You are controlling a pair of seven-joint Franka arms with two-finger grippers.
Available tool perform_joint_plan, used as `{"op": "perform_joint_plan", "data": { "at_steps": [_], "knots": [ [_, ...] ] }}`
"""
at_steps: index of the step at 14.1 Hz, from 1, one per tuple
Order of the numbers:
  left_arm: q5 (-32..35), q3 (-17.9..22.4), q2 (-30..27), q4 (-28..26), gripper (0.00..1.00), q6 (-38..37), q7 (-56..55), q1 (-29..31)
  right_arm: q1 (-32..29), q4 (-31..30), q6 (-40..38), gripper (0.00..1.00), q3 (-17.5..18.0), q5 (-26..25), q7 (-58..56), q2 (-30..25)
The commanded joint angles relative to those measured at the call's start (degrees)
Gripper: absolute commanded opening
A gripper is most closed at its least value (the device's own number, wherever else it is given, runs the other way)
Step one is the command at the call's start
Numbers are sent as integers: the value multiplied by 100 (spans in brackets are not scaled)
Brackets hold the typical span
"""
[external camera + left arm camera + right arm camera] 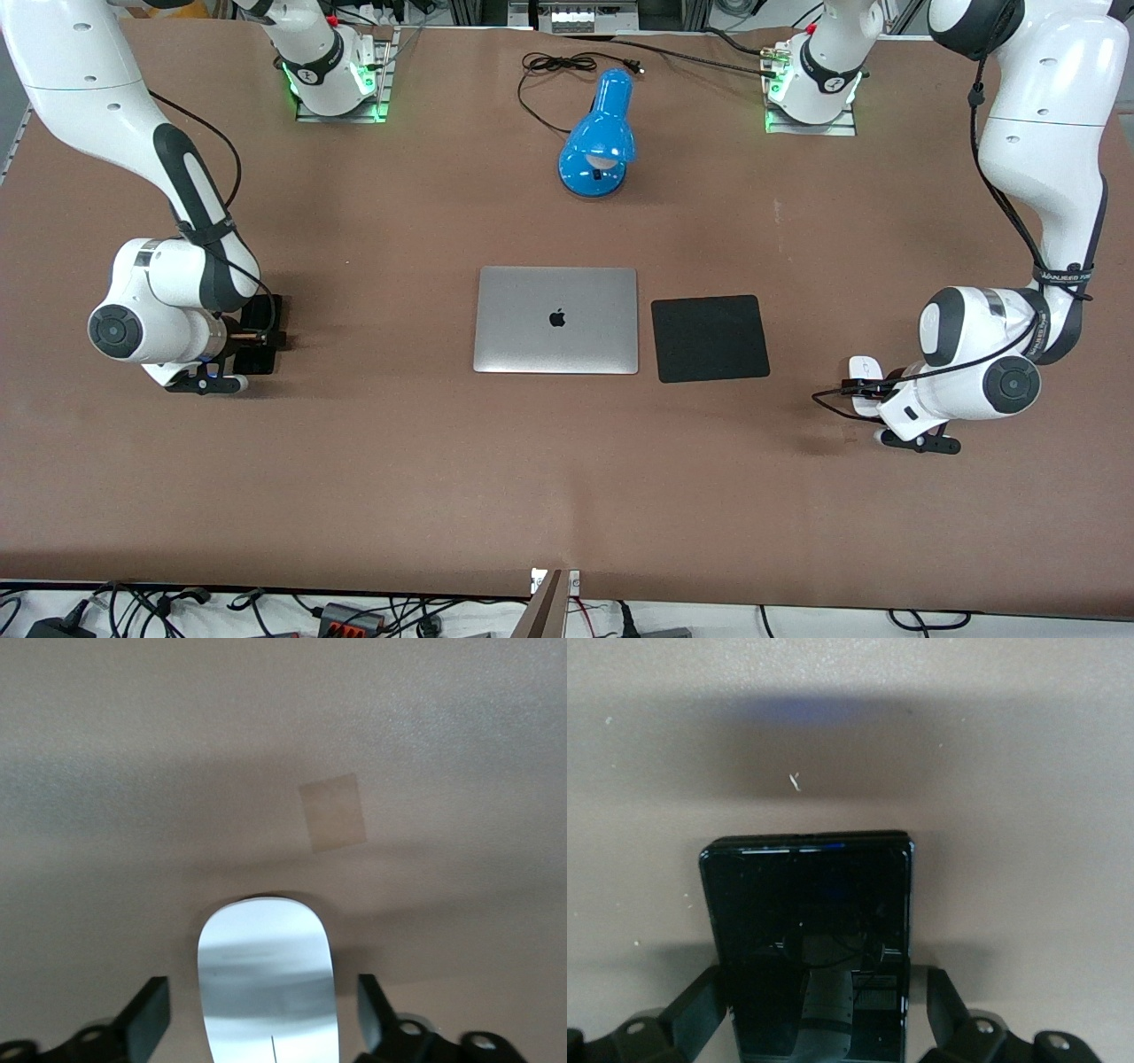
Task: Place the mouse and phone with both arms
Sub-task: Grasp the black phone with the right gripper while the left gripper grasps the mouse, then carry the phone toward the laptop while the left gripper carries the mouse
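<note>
Left gripper [263,1028]: I read the two black fingers [146,1020] as spread wide, one on each side of the small white oval computer mouse [267,983], with a gap showing on both sides; not closed on it
Mouse position: on the brown table [567,478] at the left arm's end, nearer to the front camera than the black square pad [710,338], well apart from it; only its middle covered by the left gripper in the front view
Right gripper [830,1028]: fingers [700,1010] stand wide, straddling the slim black glossy smartphone [811,939]; I cannot tell whether a pad touches its edge on one side, so I judge it not yet clamped
Phone position: flat on the table at the right arm's end, well apart from the closed silver laptop [556,320]
Surroundings: the laptop sits mid-table with the pad just beside it toward the left arm's end; a blue desk lamp [601,135] lies farther from the front camera, its black cord [554,75] trailing
Step in hand: pre-grasp on both arms, each claw low around its object
Next move calls for: closing both claws squarely across the narrow width, then a level lift; I expect the smooth mouse shell and thin phone edges to slip if the pads land off-centre
</note>
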Motion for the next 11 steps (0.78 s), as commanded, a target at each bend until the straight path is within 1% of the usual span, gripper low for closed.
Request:
{"op": "perform_joint_plan", "data": {
  "at_steps": [1, 2, 3, 4, 5, 6, 7, 9, 11],
  "knots": [
    [142, -32, -15, -26, 71, 47, 202, 21, 9, -45, -23, 100, 30, -75, -53, 0],
    [142, -32, -15, -26, 65, 56, 281, 21, 9, -45, -67, 93, 30, -75, -44, -9],
    [142, -32, -15, -26, 58, 56, 299, 12, 9, -36, -137, 68, 38, -75, -70, -17],
    [142, -32, -23, -17, 50, 47, 299, 4, 0, -27, -164, 50, 47, -75, -123, -26],
    [134, -93, -50, -8, 45, 12, 247, -5, 9, -19, -208, 38, 73, -75, -132, -52],
    [134, -120, -59, 9, 41, -14, 212, -49, 9, 16, -321, 33, 100, -75, -123, -70],
    [125, -129, -85, 44, 40, -32, 194, -154, 9, 43, -470, 31, 109, -41, -123, -201],
    [11, -146, -225, 89, 37, -320, 2, -452, 35, 122, -760, 24, 266, -40, -80, -447],
    [-94, -172, -304, 80, 33, -759, -586, -812, 88, 410, -1077, 21, 529, 3, -27, -562]
  ]
}}
